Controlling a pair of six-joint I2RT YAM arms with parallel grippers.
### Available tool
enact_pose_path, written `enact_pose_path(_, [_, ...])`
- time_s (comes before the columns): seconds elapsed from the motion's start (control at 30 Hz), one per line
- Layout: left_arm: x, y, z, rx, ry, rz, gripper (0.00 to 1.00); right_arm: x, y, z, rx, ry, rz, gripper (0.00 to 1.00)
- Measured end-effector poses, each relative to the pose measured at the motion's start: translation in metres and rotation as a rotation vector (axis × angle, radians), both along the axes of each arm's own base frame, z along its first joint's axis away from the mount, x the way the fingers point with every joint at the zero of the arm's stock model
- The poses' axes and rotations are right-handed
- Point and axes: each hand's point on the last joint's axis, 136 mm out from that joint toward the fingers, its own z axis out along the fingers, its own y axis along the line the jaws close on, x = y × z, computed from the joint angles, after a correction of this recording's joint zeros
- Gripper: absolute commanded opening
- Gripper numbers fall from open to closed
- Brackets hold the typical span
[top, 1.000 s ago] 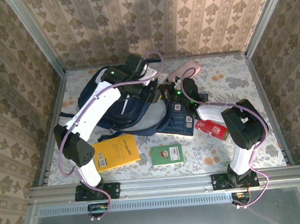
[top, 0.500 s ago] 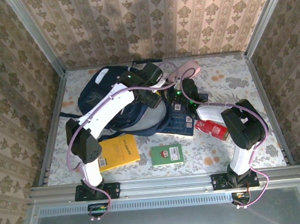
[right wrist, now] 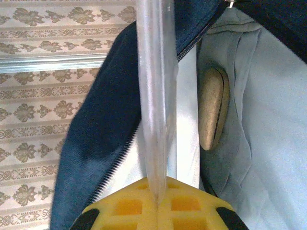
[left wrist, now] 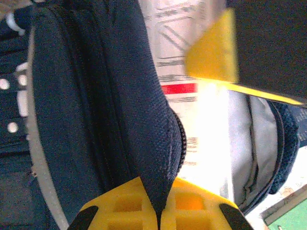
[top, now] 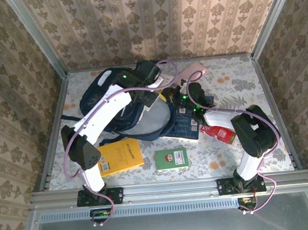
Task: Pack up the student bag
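Left gripper (left wrist: pixel 158 213): your fingers are pressed together on a fold of the student bag (left wrist: pixel 96 120). The navy weave is nipped between the two yellow pads at the rim of the opening. In the wrist view the bag's outer wall runs away from the fingertips and to their left. To their right the mouth gapes, and a white printed sheet (left wrist: pixel 175 72) with a red bar lies inside, beyond the fingertips.

Right gripper (right wrist: pixel 157 194): fingers closed on a clear plastic strip (right wrist: pixel 153 96), which stands straight out from the fingertips and runs off the top of that view. Left of the strip is the bag's navy zipped edge. Right of it is the pale grey lining (right wrist: pixel 268 124), with a beige oval object (right wrist: pixel 214 108) against it, just beside the strip. You cannot tell what the oval is.

From above, both grippers sit close together over the bag's open mouth, with most of the bag on the left gripper's side. A yellow book (top: pixel 120 156), a green book (top: pixel 171 158) and a red packet (top: pixel 218 133) lie on the table (top: pixel 247 81), nearer the arm bases than either gripper.
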Motion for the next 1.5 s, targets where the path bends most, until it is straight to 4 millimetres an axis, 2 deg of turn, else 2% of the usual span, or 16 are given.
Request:
enact_pose_path(0.13, [0.004,0.020,0.029,-0.012,-0.068,0.034,0.00,-0.008,0.001,-0.001,-0.038,-0.032,0.002,0.00])
enact_pose_path(0.3, [0.008,0.043,0.056,-0.017,-0.144,0.082,0.00,-0.023,0.020,-0.020,-0.090,-0.019,0.040,0.00])
enact_pose_path(0.47, [0.014,0.055,0.063,-0.029,-0.159,0.115,0.00,-0.034,0.044,-0.047,-0.129,0.022,0.093,0.00])
enact_pose_path(0.53, [0.014,0.056,0.063,-0.035,-0.152,0.115,0.00,-0.033,0.052,-0.051,-0.137,0.030,0.105,0.00])
enact_pose_path(0.63, [0.013,0.053,0.062,-0.047,-0.144,0.107,0.00,-0.025,0.065,-0.050,-0.138,0.028,0.118,0.00])
enact_pose_path(0.77, [0.011,0.049,0.063,-0.068,-0.133,0.095,0.00,-0.006,0.086,-0.035,-0.116,-0.006,0.123,0.00])
enact_pose_path(0.93, [0.014,0.040,0.080,-0.124,-0.148,0.081,0.00,0.020,0.114,-0.023,-0.088,-0.022,0.102,0.00])
enact_pose_path(1.1, [0.016,0.028,0.097,-0.192,-0.160,0.070,0.00,0.045,0.139,-0.027,-0.112,0.005,0.058,0.00])
enact_pose_path(1.33, [0.016,0.020,0.100,-0.225,-0.149,0.052,0.00,0.077,0.170,-0.039,-0.196,0.050,-0.020,0.00])
enact_pose_path(1.37, [0.016,0.020,0.100,-0.225,-0.149,0.052,0.00,0.080,0.172,-0.042,-0.211,0.058,-0.031,0.02])
enact_pose_path(1.4, [0.016,0.021,0.100,-0.225,-0.150,0.054,0.00,0.084,0.176,-0.046,-0.233,0.063,-0.042,0.12])
enact_pose_path(1.43, [0.017,0.021,0.101,-0.225,-0.153,0.055,0.00,0.087,0.180,-0.051,-0.257,0.068,-0.048,0.27])
enact_pose_path(1.5, [0.018,0.021,0.102,-0.232,-0.159,0.057,0.00,0.091,0.186,-0.057,-0.286,0.070,-0.050,0.45])
